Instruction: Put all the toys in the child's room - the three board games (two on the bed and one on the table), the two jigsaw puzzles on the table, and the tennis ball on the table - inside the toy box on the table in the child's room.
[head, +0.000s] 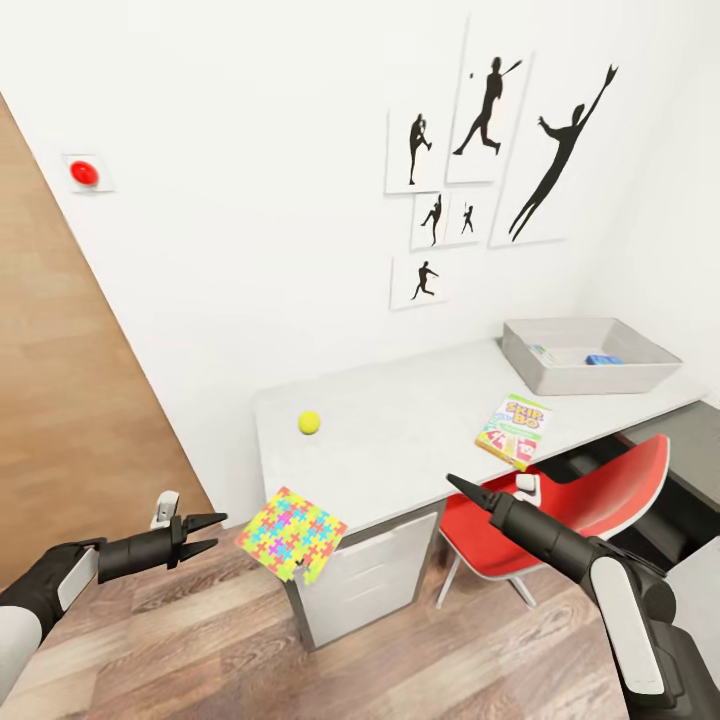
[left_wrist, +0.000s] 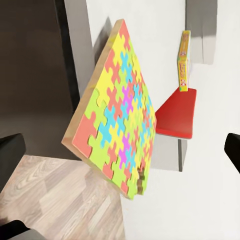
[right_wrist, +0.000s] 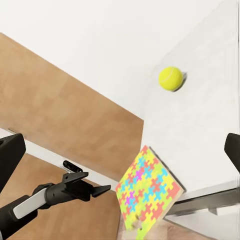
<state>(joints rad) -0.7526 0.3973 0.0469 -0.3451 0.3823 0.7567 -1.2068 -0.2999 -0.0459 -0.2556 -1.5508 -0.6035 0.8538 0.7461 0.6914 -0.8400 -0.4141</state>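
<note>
The long pale grey-white counter (head: 400, 430) stands against the white wall, white drawers under its near left corner. At its far right end sits the light grey open-topped toy box (head: 585, 372) with a small blue game box (head: 603, 360) inside. A red chair (head: 590, 500) is tucked under the counter's right part. The yellow-green-red Skip-Bo board game (head: 513, 431) lies at the near edge, overhanging above the chair. The bright multicoloured jigsaw puzzle (head: 291, 534) overhangs the near left corner, tilted. The yellow-green tennis ball (head: 309, 423) rests on the left part. The left claw (head: 208, 534), spread wide and empty, hangs just left of the puzzle; the right claw (head: 468, 490) is wide open, empty.
</note>
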